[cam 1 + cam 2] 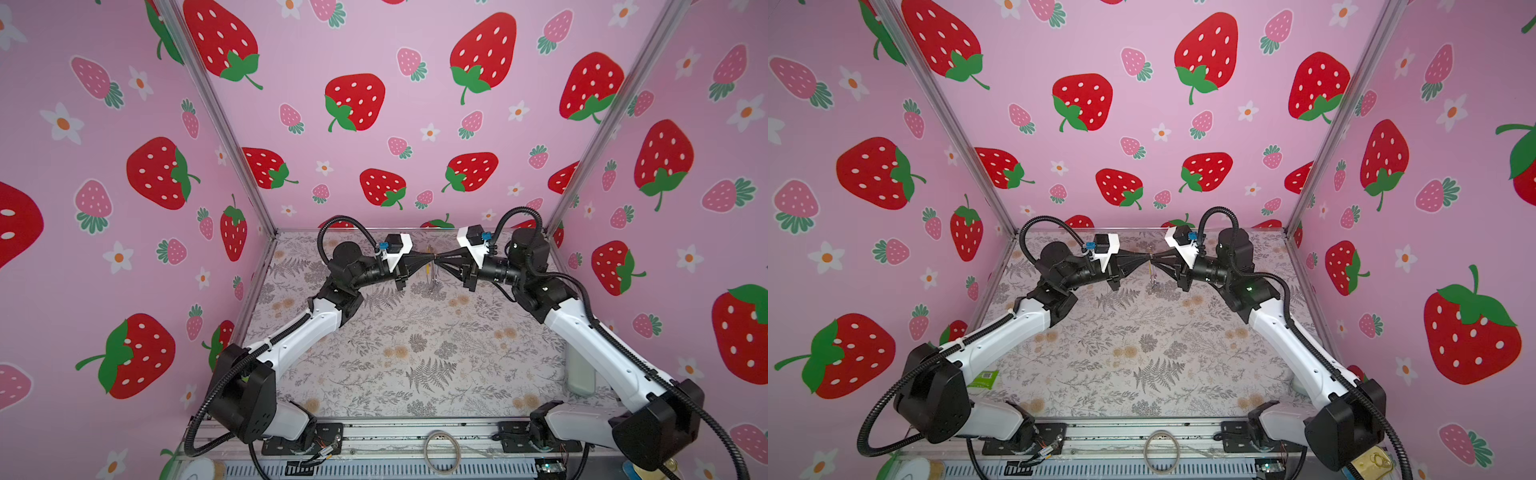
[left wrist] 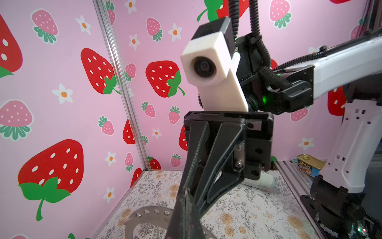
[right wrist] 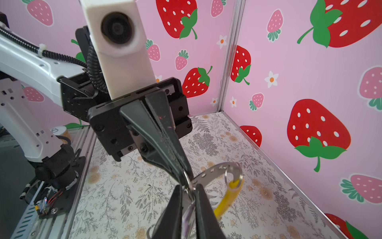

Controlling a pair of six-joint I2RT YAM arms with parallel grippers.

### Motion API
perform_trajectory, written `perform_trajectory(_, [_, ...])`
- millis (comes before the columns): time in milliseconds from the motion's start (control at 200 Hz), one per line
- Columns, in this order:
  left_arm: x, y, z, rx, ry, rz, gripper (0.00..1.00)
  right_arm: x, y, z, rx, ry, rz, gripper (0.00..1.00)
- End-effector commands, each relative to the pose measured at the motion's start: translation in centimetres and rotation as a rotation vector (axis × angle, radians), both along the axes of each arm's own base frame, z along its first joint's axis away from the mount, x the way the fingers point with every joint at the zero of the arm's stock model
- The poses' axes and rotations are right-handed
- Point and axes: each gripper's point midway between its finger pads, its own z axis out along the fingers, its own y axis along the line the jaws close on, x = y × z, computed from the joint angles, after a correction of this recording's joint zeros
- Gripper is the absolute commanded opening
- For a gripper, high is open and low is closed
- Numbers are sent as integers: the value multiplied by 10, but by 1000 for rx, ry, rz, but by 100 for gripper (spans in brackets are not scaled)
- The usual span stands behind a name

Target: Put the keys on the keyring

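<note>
The floral-printed paper table top (image 1: 415, 353) is the largest thing here, and above its far end the two pincers meet tip to tip in the air. The left gripper (image 3: 183, 170), black and two-fingered, is clenched, its fingers pressed flat together on the thin grey perforated metal keyring (image 3: 208, 171). The right gripper (image 3: 188, 193) faces it with its fingers a narrow way apart, and I cannot tell whether they are pressing on anything yet. Just off the table's edge sits a blue and yellow rectangular tin (image 2: 310, 164) that reads "SPAM", the only writing I can make out. A plain pale hoop (image 1: 441, 452) lies on the metal rail (image 1: 374, 432) at the front, well apart from the work. The keyring hangs from the left gripper's tips, clear of the table, with a yellow plastic strip (image 3: 227, 198) dangling from a small wire loop (image 3: 229, 175) on its band. Smallest is a pale lilac see-through plastic key tag (image 3: 188, 217), standing between the right fingers. Its key blade is hidden, and the blue-tagged key I cannot find. The band looks light, stiff and slick, and likely to swing or twist, so it is best pinched flat across its width. The tag looks like the broadest, safest hold on the key, since the thin loop would probably slip.
</note>
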Motion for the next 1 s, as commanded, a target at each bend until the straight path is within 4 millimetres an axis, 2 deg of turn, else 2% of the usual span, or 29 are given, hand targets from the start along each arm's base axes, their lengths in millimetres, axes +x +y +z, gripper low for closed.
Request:
perform_trajectory(0, [-10,4,37,-50,-118,-5,0,-3,1,9,17,-20,25,7])
perform_trajectory(130, [-11,4,35,-33,-121,-3,0,-5,0,9,15,-25,28,0])
perform_trajectory(220, [-11,3,28,27,-121,-2,0,-3,-1,8,-2,-33,19,0])
perform_trajectory(295, [-11,2,20,125,-126,-4,23,-1,-2,4,-36,-36,5,0])
perform_trajectory(360, [-11,3,12,219,-132,1,28,4,-4,-1,-72,-38,-22,0])
perform_trajectory(465, [-9,9,5,328,-157,26,29,8,-6,-10,-129,-29,-41,0])
perform_trajectory(585, [-7,11,-1,404,-164,28,28,8,-7,-11,-151,-32,-45,0])
perform_trajectory(765, [-5,7,-3,424,-147,0,27,8,-3,-12,-203,-36,-42,0])
perform_trajectory(850, [-4,4,-5,427,-136,-12,27,7,-1,-6,-204,-57,-43,0])
perform_trajectory(995, [-4,3,-5,424,-130,-19,27,3,2,-12,-244,-45,-34,0])
